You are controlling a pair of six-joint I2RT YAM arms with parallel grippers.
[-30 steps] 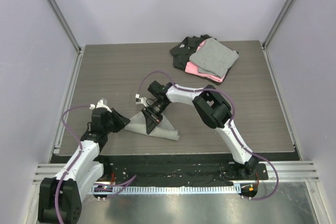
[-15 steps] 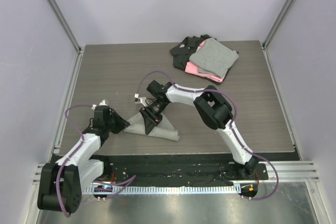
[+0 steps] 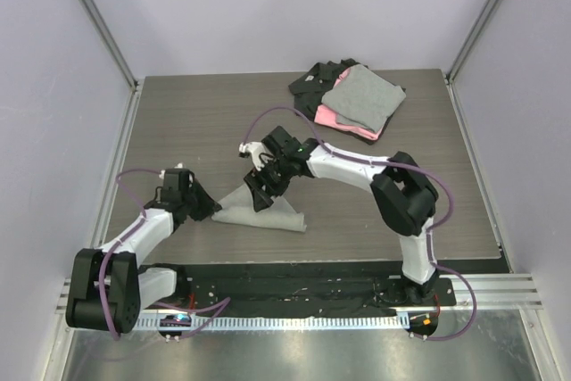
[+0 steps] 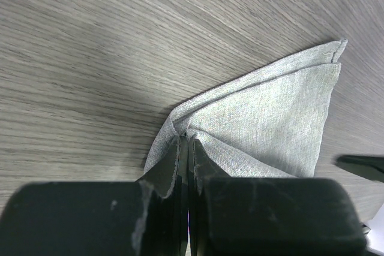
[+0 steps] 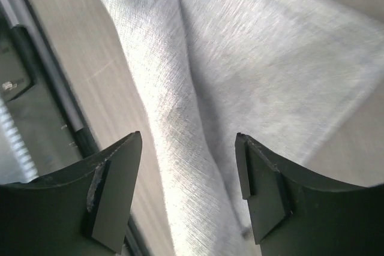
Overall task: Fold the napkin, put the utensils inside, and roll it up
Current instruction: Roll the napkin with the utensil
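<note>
Folded napkin (image 3: 272,211) by the near edge of the counter (image 3: 419,158), left of centre: the left tool (image 4: 185,148) has clamped onto its left corner, while the right tool (image 5: 189,196) has opened above it, releasing the cloth, so the fold appears complete.

The napkin (image 3: 280,217) lies on the worktop (image 3: 178,122), towards its near edge, folded over itself. Its layered point is the part farthest from the left hand (image 3: 211,211). Its nearest corner sits pinched between that hand's closed fingers (image 4: 168,172), and the rest spreads ahead of the hand and to its right. The right hand (image 3: 260,199) hangs over the napkin's middle, with a raised fold of cloth below and between its spread fingers (image 5: 114,184). A pile of cloths (image 3: 355,100) lies at the back of the worktop, well apart from both hands and beyond the right hand, towards the back right.
</note>
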